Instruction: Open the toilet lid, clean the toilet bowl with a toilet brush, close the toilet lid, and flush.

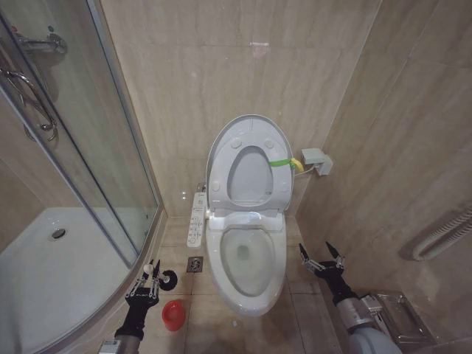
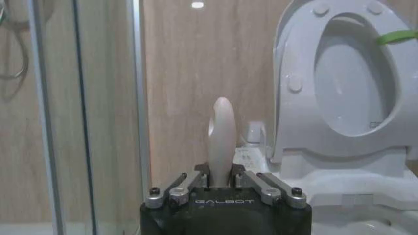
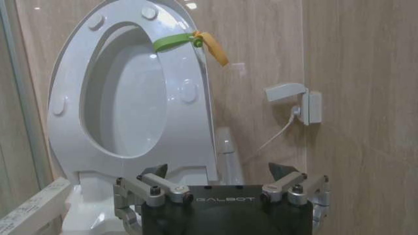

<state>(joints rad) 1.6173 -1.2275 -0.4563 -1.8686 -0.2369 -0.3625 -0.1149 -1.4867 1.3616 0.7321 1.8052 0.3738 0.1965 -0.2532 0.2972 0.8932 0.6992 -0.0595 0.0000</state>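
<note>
My left gripper is clenched on the toilet brush, low by the floor to the left of the toilet bowl; the thin white handle stands up between my fingers, and the dark round head sits just to the bowl side of them, farther from me than the small red holder on the tiles. The bowl's long axis runs away from me toward the wall, and its open mouth lies to the right of and a little ahead of that hand; I judge the brush must be lowered into the red holder, and the left arm is the one to do it. My right gripper hangs released, fingers spread, just off the bowl's right side, holding nothing. The toilet lid and seat both stand upright against the wall, the green-yellow strap at their right edge. My left wrist view shows the handle gripped dead centre, which the head view leaves cramped; my right wrist view gives the strap and a small white wall box up close.
</note>
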